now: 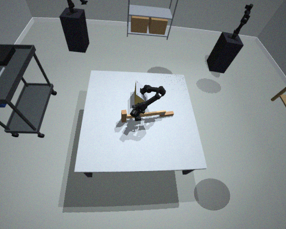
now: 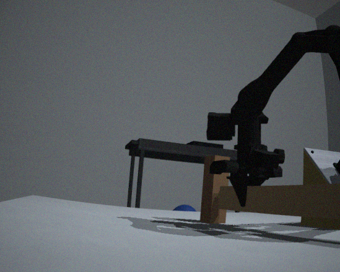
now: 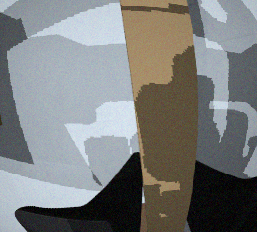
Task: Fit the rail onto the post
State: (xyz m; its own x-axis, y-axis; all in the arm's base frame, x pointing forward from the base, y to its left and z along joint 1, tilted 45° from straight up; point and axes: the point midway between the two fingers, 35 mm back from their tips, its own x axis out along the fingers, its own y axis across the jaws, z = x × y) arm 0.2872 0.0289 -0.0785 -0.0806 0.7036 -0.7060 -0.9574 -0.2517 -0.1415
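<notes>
The long wooden rail (image 1: 157, 113) (image 2: 276, 197) (image 3: 164, 124) is held off the table and looks about level. Its far end is at the low footboard block (image 1: 170, 113) (image 2: 321, 223); the bracket's inside is not visible. Its near end is at the upright wooden post (image 1: 124, 116) (image 2: 207, 191), overlapping it in the exterior view. In the wrist view a thin dark line crosses the wood near the top edge; I cannot tell whether it is a gap. No pegs are visible. My gripper (image 2: 243, 199) (image 3: 153, 156) is shut on the rail near the post, one finger on each side.
A wedge-shaped stand with a slanted pale panel (image 1: 137, 88) (image 2: 321, 163) stands behind the rail, beside the arm. The white table (image 1: 144, 151) (image 2: 81, 228) carries everything. A dark cart (image 1: 33, 101) stands off to the left, away from the table.
</notes>
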